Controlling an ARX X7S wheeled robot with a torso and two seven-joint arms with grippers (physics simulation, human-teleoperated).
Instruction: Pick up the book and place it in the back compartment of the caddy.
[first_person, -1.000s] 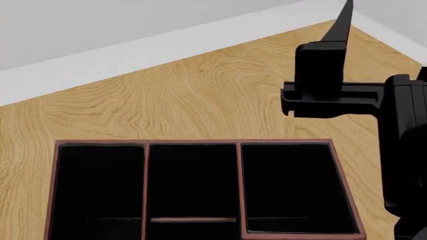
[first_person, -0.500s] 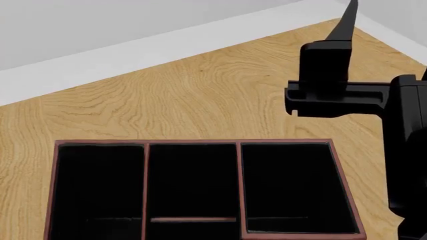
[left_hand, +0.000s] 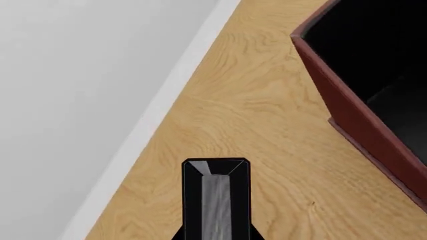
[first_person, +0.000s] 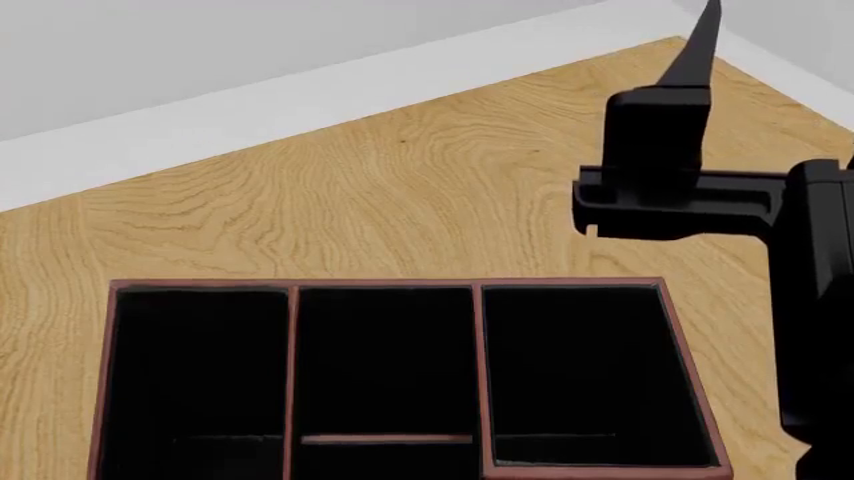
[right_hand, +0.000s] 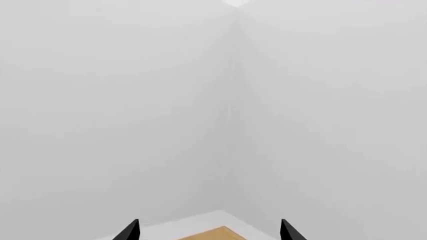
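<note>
The right gripper (right_hand: 208, 231) is raised, its two dark fingertips (right_hand: 128, 231) spread well apart with nothing between them, facing a bare white wall corner. In the head view it hangs beyond the caddy (first_person: 387, 375), above the wooden floor (first_person: 334, 200). The left gripper's two dark fingertips show near the caddy's red wall (left_hand: 353, 115), closed on the black book. The book is visible in the left wrist view.

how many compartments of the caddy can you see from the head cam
4 in the caddy: three large ones side by side along the far edge, at left, middle and right, plus one nearer one, in front of the middle, cut by the frame's bottom edge. More may be hidden below.
</note>
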